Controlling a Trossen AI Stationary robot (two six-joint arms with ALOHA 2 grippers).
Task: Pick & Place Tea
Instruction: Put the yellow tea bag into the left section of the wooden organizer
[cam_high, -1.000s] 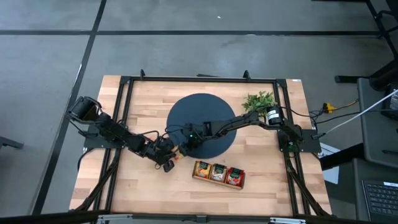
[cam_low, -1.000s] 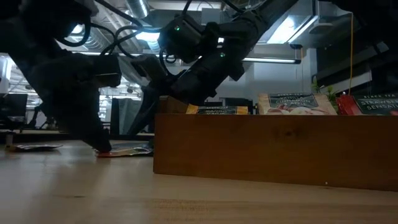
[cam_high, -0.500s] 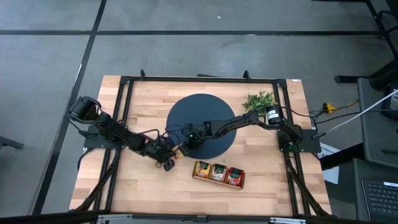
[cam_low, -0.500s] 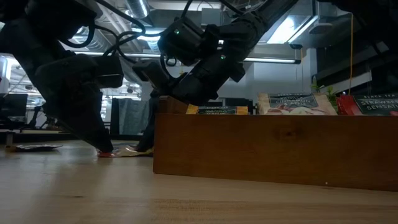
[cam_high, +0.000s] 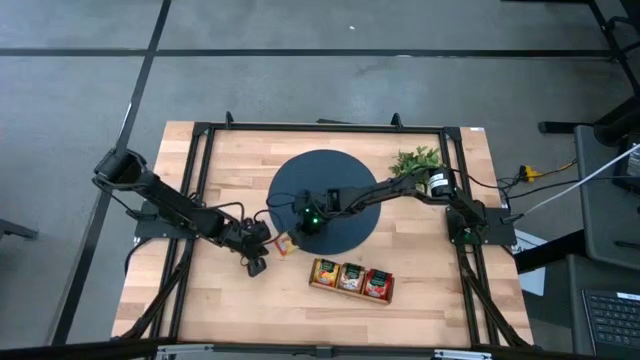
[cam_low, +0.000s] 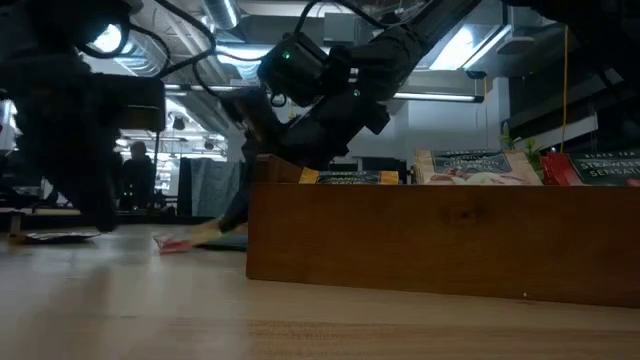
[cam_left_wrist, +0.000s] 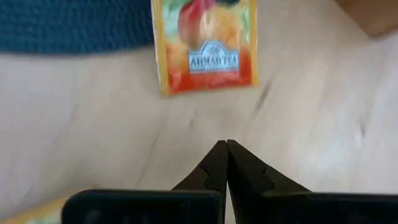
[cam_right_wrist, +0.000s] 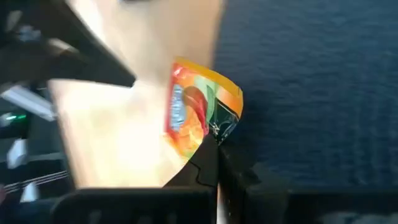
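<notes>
Orange tea packet (cam_right_wrist: 198, 112) in right hand (cam_right_wrist: 217, 144)

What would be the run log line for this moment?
right gripper: shut on orange tea packet at mat edge | left gripper: shut, empty

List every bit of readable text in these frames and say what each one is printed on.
"AHMAD TEA": on the orange tea packet lying flat on the table, seen in the left wrist view.
Print on the packet pinched in the right claw: too blurred to read.
Lettering on the upright packets in the wooden tray, low view: too small and dim to read.
Nothing legible in the high view.
</notes>
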